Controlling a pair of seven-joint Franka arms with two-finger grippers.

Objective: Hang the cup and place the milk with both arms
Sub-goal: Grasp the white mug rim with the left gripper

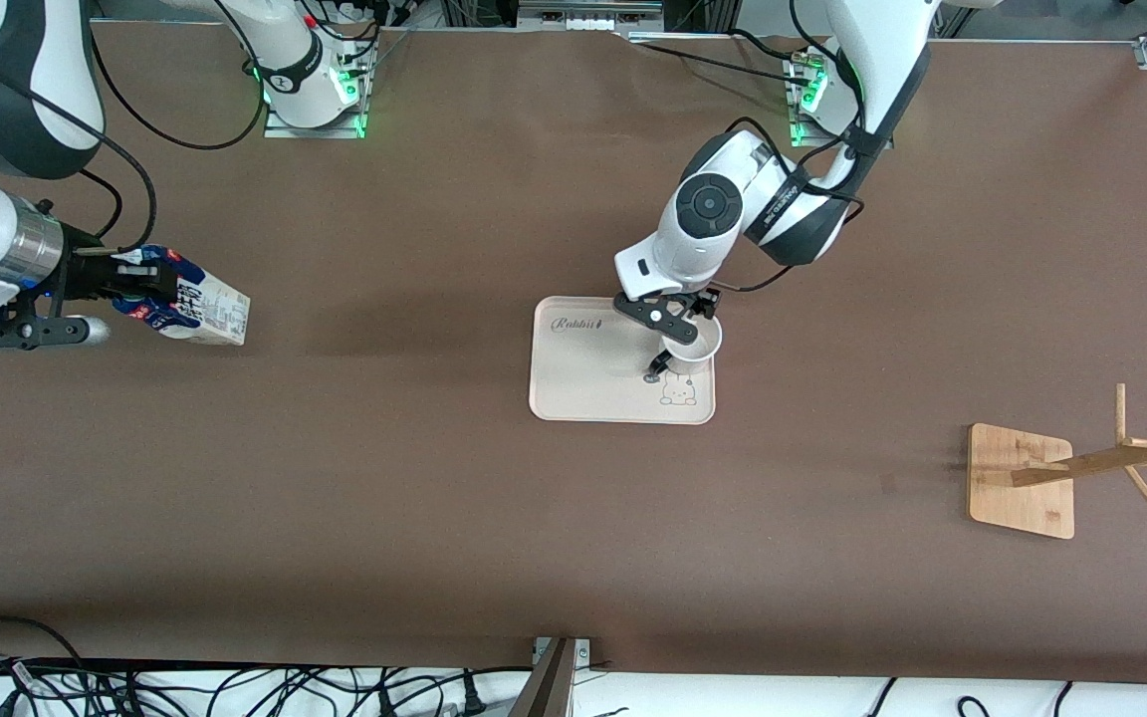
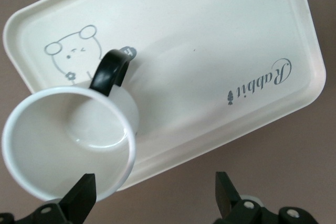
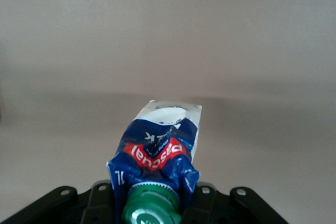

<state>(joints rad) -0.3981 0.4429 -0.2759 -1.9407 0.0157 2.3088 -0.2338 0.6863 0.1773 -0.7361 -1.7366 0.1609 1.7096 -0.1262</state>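
Observation:
The cup stands upright on the cream tray, white with a black loop handle that points at the tray's rabbit drawing. My left gripper hangs open just above the cup's rim, at the side away from the handle. One of its fingers shows over the cup's mouth, the other over bare table. At the right arm's end of the table my right gripper is shut on the gable top of the milk. The carton hangs upright in the grip, and its green cap sits between the fingers.
A wooden rack with slanted pegs stands on its square base toward the left arm's end of the table, nearer the front camera than the tray. Brown tabletop lies between the tray and the rack, and between the tray and the milk.

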